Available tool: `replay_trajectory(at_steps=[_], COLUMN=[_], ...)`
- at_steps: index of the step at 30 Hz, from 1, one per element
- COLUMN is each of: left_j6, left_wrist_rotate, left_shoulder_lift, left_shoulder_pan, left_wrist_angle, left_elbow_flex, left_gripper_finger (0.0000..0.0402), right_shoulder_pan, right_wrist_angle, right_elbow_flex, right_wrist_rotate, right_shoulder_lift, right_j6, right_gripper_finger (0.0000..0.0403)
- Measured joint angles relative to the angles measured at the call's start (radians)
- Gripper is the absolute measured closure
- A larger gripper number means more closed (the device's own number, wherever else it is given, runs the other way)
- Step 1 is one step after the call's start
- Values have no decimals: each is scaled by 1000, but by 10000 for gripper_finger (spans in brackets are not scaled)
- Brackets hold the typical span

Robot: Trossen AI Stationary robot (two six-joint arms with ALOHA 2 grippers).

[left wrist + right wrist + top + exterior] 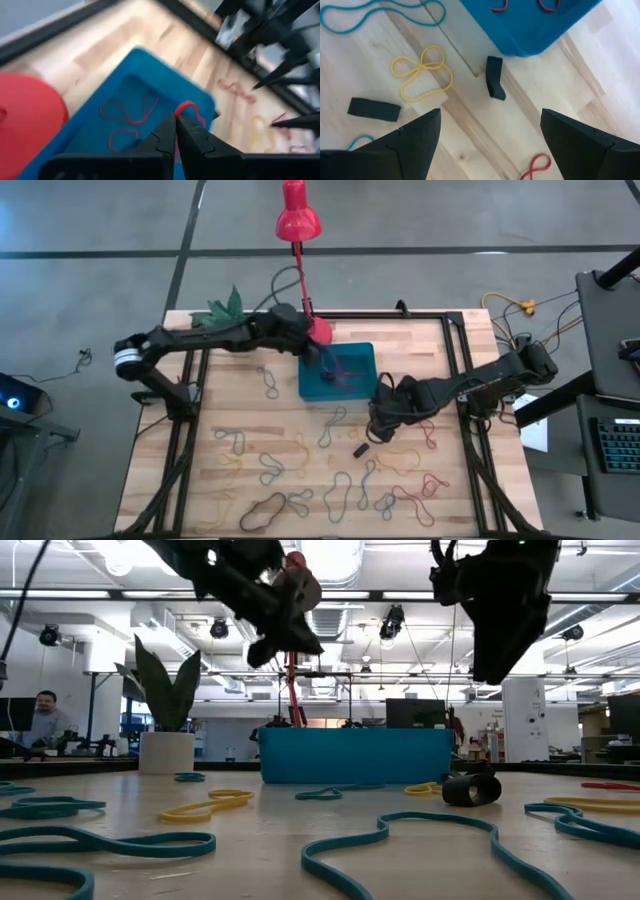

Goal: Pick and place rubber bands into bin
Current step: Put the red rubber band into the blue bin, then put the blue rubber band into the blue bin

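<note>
The teal-blue bin (352, 383) stands at the table's far middle, with red rubber bands (127, 107) lying in it. My left gripper (322, 358) hovers over the bin's left part, shut on a red rubber band (186, 106). My right gripper (490, 125) stands open above the table just right of the bin's near right corner (530, 30), with nothing between its fingers. Under it lie a black band (494, 82), a yellow band (422, 70) and another black band (373, 109). Several more bands (300, 480) in mixed colours lie flat over the near half of the table. My left gripper pinches the red rubber band between its two shut fingertips. A small arc of the band (185, 105) sticks out past the tips. The fingers slant downward from the table's left side, and the band is lifted clear, above the inside of the bin (125, 90).
A red lamp's round base (25, 115) stands right beside the bin's far left corner, and its stem and shade (297, 220) rise behind. A plant in a white pot (165, 752) stands at the far left. A dark metal frame (455, 350) borders the table.
</note>
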Motion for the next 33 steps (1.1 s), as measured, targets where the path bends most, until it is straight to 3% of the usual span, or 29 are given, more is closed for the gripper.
replay_trajectory(at_steps=[5,15,20,24,27,30,33], left_j6=[1,41,352,675,767,679,303], left_wrist_rotate=[-56,-50,-17,-18,-51,-112,-127], left_shoulder_lift=[40,-37,-150,-221,-250,-235,-164], left_shoulder_pan=[-11,-48,-105,-167,-196,-195,-141], left_wrist_angle=[-116,-161,-340,-556,-634,-652,-640], left_elbow_flex=[-3,-4,-7,-35,-75,-128,-149], left_gripper_finger=[374,239,212,221,233,244,251], right_shoulder_pan=[5,4,4,4,4,2,2], right_wrist_angle=[0,6,8,11,13,13,16], right_elbow_flex=[-14,-27,-27,-28,-30,-31,-31], right_wrist_rotate=[1,2,2,2,2,2,2], right_shoulder_lift=[0,0,0,0,0,0,0], right_j6=[21,-12,-13,-30,-39,-38,-27], right_gripper_finger=[78,78,78,78,78,78,78])
